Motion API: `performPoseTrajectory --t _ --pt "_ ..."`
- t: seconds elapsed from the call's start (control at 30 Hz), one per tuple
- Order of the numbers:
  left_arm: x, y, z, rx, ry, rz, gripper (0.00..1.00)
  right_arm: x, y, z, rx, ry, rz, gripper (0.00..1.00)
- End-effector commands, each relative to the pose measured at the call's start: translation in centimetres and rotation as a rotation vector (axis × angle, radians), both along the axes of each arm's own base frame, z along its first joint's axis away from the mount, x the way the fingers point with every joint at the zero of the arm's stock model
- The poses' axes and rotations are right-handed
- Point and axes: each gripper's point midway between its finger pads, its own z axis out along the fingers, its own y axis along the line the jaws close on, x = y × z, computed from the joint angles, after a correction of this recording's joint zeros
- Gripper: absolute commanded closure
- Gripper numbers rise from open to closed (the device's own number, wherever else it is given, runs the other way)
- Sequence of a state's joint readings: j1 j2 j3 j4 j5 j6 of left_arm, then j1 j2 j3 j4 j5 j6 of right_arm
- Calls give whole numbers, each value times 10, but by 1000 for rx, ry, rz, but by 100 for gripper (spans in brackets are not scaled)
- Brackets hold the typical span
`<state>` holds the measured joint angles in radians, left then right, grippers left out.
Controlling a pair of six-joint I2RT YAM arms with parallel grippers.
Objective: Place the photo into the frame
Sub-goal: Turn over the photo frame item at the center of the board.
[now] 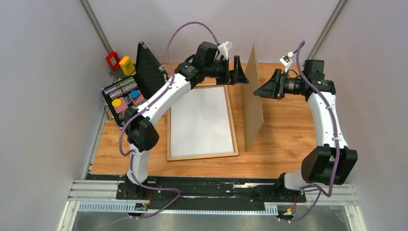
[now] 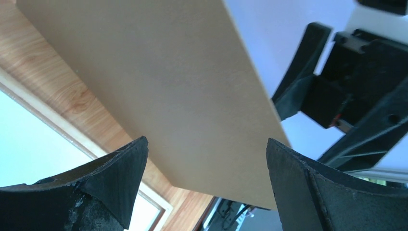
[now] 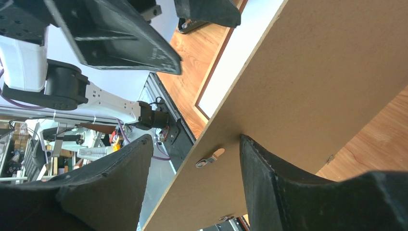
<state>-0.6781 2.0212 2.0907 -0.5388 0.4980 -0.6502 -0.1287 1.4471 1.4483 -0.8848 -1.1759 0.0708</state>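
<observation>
The frame (image 1: pixel 234 129) lies flat on the wooden table, pale side up. A white sheet (image 1: pixel 201 120) fills it; no printed side shows, so I cannot tell if it is the photo. A plain brown backing board (image 1: pixel 253 103) stands on edge right of the frame. My left gripper (image 1: pixel 240 71) (image 2: pixel 207 140) is wide open just left of the board's top, with the board's face (image 2: pixel 159 82) ahead of it. My right gripper (image 1: pixel 262 90) (image 3: pixel 196 139) is open astride the board's edge; one finger (image 3: pixel 269 183) rests on the board's clip side (image 3: pixel 312 82), the other stands apart.
An open black case (image 1: pixel 126 96) with coloured items sits at the table's left edge, its lid (image 1: pixel 148 71) upright. A red box (image 1: pixel 113 59) and a yellow box (image 1: pixel 127 65) stand behind it. Grey walls close both sides.
</observation>
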Motion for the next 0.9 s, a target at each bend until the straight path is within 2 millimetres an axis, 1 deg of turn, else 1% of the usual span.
performPoseTrajectory --t 0.0,0.1,0.33,0.43,0.6,0.67,0.77,0.8,0.87 --pt "-3 -4 44 -106 -2 4 0 0 9 12 3 -38 33 35" --pt "-4 -8 46 -129 21 1 0 -2 15 11 3 -37 53 35" --pt "0 -14 38 -147 52 1 0 -4 27 12 19 -38 109 34" --pt "0 -15 37 -148 59 -2 0 -6 33 8 22 -32 134 33" --pt "2 -14 29 -127 58 8 0 -9 41 9 42 -29 173 33" --pt "3 -12 23 -108 62 17 0 -7 40 6 32 -26 166 33" --pt "2 -5 5 -56 79 36 1 -2 34 -4 -6 -21 128 33" --pt "4 -3 0 -44 83 47 1 1 31 -10 -20 -11 110 33" --pt "4 3 -18 -10 106 62 5 6 21 -24 -43 13 70 33"
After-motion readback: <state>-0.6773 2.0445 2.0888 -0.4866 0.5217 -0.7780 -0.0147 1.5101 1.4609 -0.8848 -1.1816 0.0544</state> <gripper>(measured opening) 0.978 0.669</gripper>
